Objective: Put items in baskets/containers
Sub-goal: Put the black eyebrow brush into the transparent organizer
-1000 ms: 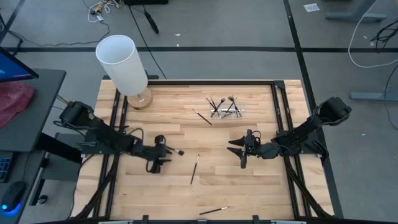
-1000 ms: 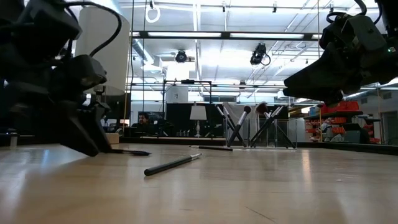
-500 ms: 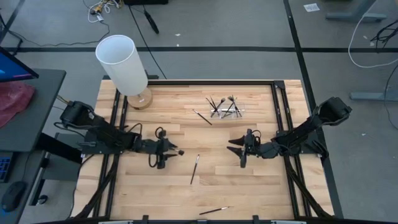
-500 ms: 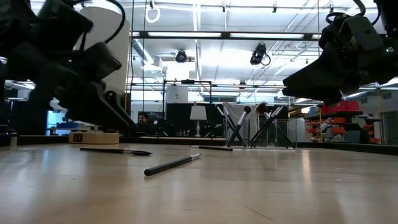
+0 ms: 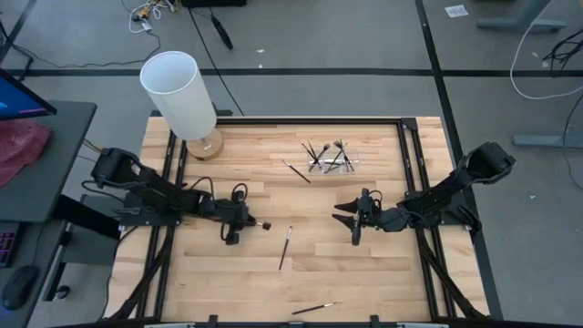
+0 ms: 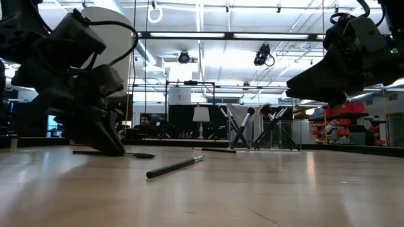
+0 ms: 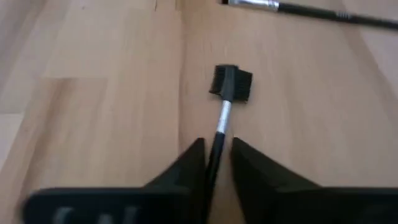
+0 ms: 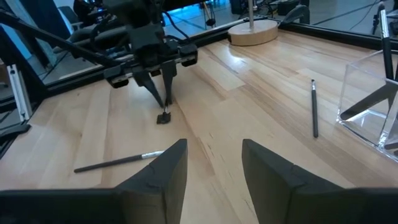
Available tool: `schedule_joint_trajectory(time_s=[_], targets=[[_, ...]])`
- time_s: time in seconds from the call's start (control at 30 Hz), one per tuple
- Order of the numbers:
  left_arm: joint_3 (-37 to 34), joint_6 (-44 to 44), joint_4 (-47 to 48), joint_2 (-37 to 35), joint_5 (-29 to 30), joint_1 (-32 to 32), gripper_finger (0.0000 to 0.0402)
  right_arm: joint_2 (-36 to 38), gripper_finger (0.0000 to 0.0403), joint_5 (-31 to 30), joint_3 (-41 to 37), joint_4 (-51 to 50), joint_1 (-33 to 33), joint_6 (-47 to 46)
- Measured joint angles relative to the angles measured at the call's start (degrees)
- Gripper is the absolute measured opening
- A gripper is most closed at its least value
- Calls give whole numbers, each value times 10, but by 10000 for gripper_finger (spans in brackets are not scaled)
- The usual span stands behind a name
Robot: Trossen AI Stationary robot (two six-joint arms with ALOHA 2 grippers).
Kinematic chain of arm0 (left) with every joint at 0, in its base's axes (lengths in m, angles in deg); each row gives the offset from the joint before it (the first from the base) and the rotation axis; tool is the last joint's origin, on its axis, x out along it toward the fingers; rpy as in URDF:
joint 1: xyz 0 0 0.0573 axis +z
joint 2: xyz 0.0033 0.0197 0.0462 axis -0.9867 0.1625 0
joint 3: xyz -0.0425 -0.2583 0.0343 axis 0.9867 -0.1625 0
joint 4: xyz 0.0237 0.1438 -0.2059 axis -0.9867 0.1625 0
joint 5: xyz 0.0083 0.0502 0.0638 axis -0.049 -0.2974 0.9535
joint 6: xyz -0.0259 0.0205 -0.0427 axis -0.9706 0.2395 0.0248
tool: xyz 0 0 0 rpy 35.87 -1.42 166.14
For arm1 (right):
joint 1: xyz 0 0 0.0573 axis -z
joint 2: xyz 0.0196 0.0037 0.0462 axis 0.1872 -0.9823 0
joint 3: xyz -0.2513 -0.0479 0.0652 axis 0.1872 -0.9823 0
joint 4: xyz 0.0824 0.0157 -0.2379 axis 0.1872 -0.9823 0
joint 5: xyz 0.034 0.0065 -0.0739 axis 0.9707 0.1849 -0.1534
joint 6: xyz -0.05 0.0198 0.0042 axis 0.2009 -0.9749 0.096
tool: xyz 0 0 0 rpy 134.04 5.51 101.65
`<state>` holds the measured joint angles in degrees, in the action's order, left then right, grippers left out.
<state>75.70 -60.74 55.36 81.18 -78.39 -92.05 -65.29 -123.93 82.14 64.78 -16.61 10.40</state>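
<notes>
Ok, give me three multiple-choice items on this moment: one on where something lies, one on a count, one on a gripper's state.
1. Where does the clear holder stand?
A. far side of the table, right of the white cylinder
B. near edge, beside the left arm
C. on the floor

2. How many brushes lie loose on the wood, outside the holder and outside any gripper?
A. none
B. three
C. seven

3. What is the left gripper doing?
A. hanging open over bare wood
B. closing on a brush with a square dark head
C. reaching into the holder

Answers: 1 A, the high view shows the holder far right of the cylinder. 2 B, one beside the holder, one mid-table, one at the near edge. 3 B, the left wrist view shows the handle between its fingers.
</notes>
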Motion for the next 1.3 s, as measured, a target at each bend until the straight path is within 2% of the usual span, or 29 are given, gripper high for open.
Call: schedule_joint_trajectory(time_s=[0.07,0.13,0.4,0.87,0.97,1.2,1.3], targets=[[1,-15,-14,20,-7,0,29,0,157,0,0,0,0,0],[2,-28,-40,40,-10,0,15,0,157,0,0,-2,0,0],[-2,-36,-155,62,-27,0,8,0,157,0,0,-1,0,-1],[94,-4,-172,61,8,0,1,0,157,36,0,16,0,4],[93,9,-169,61,1,0,23,0,157,36,0,16,0,4],[66,8,-117,60,-7,1,143,0,157,36,0,16,0,4],[52,16,-87,60,9,1,166,0,157,36,0,16,0,4]])
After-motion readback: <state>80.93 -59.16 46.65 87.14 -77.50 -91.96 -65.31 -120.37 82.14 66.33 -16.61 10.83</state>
